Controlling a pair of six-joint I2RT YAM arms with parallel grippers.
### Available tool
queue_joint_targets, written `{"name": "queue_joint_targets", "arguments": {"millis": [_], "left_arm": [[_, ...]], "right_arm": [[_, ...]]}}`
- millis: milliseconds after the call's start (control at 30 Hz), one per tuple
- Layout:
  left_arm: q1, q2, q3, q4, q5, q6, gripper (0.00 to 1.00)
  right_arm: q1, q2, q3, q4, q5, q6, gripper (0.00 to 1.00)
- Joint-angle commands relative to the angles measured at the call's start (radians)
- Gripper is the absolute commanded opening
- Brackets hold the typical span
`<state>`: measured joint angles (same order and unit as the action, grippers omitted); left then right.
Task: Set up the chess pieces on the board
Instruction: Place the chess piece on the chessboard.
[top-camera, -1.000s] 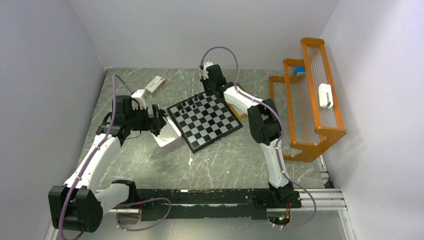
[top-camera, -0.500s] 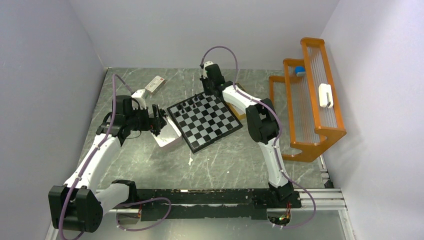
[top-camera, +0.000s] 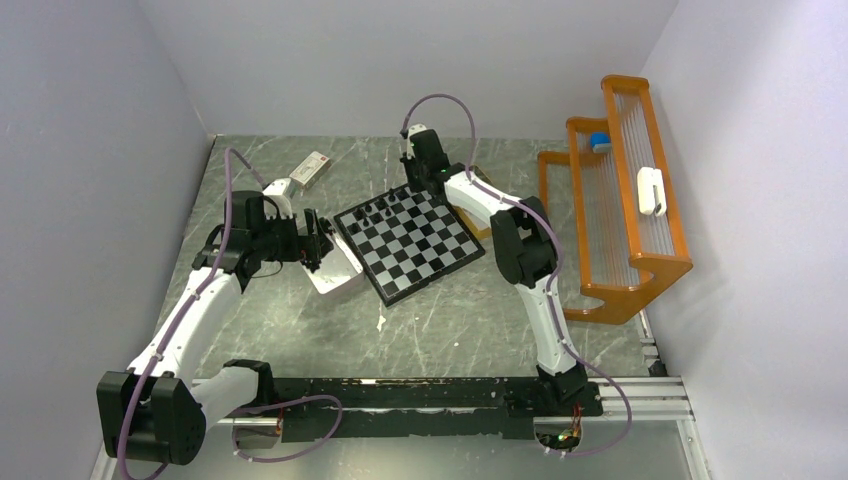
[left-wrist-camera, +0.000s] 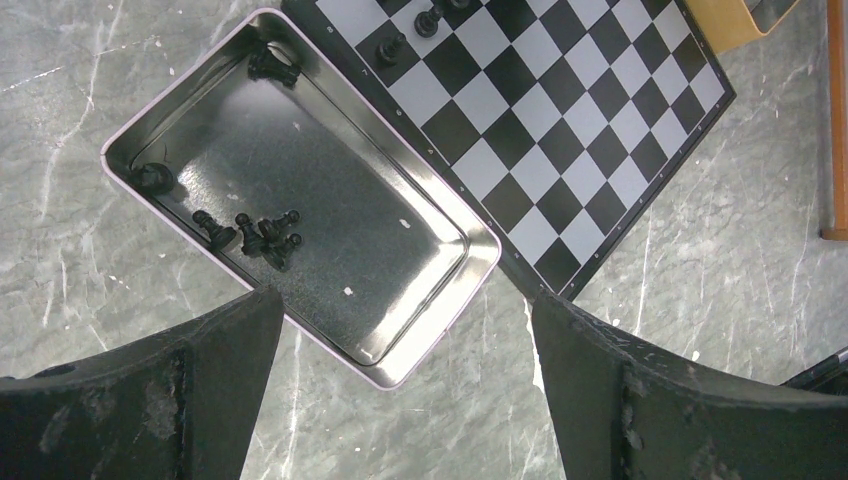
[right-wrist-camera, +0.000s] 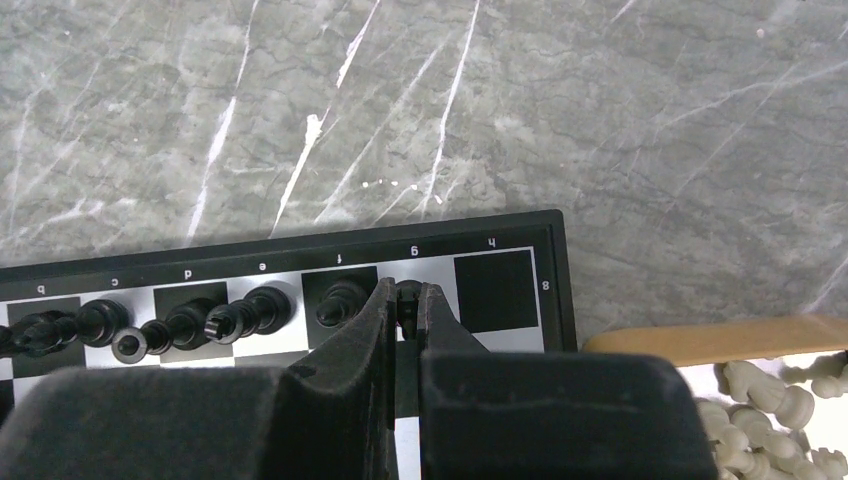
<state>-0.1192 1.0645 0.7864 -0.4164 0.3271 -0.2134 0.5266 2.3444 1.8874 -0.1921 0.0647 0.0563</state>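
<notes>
- Looks like a robotics lab test cell to me, not anybody's home or office.
- Two white-and-black arms, left arm (top-camera: 190, 310) and right arm (top-camera: 520, 250), are bolted to a metal rail (top-camera: 640, 395) at the table's near edge.
- Purple cables (top-camera: 440, 100) loop off both arms, out in the open.
- Plain pale walls (top-camera: 90, 150) box the table in on three sides.
- The grey marble-look tabletop (top-camera: 450, 320) is scuffed and chipped.
- The stuff on it reads like staged props: a board (top-camera: 408, 240), black chess pieces (right-wrist-camera: 250, 312), a metal tin (left-wrist-camera: 330, 190) and an orange rack (top-camera: 620, 230).
</notes>
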Motion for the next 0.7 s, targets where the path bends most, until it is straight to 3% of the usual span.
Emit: {"name": "queue_joint_targets", "arguments": {"millis": [0,333,667], "left_arm": [[-0.005,-0.008,-0.006,0.001,0.021,-0.001,0.99],[-0.005,-0.006,-0.004,-0.002,0.020,0.001,0.99],[-0.005,-0.008,-0.004,-0.001,0.018,0.001,0.99]], "right_arm": [[-0.002,0.039,-0.004,0.014,0.005,0.013,0.05],[-0.002,0.043,-0.013,0.018,0.016,0.007,0.06],[-0.002,0.041,-0.012,0.015,0.019,0.011,0.20]]}}
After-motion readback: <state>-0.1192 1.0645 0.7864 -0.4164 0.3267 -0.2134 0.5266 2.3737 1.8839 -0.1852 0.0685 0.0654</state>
